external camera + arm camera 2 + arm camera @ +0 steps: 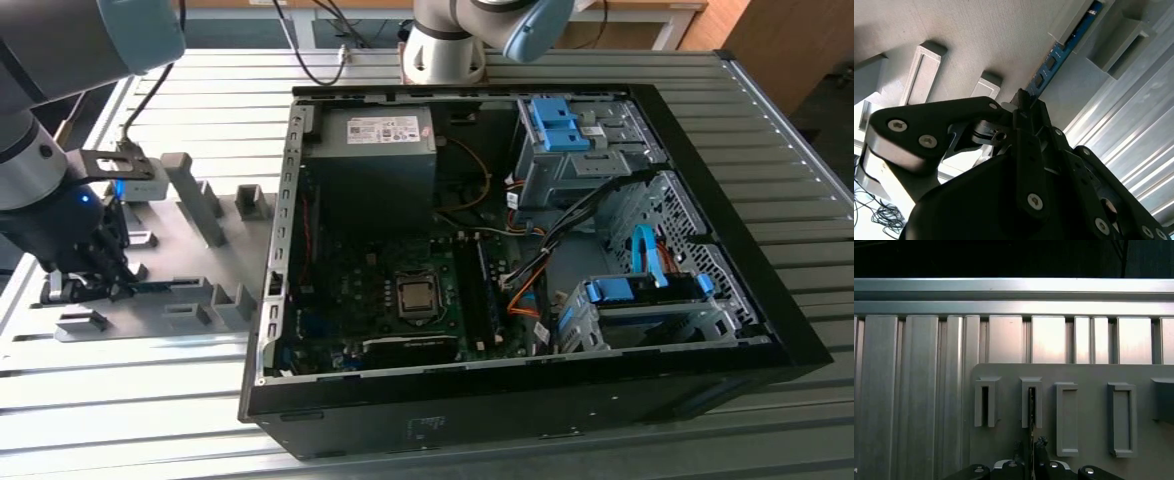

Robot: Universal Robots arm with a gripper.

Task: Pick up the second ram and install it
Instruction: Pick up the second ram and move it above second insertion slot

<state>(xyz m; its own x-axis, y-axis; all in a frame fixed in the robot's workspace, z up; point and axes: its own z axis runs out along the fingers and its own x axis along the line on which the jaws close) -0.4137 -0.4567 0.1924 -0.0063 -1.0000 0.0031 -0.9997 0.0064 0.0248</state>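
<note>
- Tool (100, 280): lowered onto the grey holder plate (167, 240) at the exterior view's left, straddling one end of the second ram; in both wrist views its tip (1024, 100) (1030, 445) sits at the stick's edge. It is clamped on the stick.
- Second ram (158, 285): stands on edge in a slotted grey block on the plate, near the tool; the second wrist view shows its blue board (1054, 62) with dark chips, the first wrist view its thin edge (1031, 407) in the slot.
- Computer case (534, 405): lies open, to the exterior view's right of the plate, motherboard (387, 300) exposed.
- Table (134, 400): ribbed aluminium, carrying plate and case.
</note>
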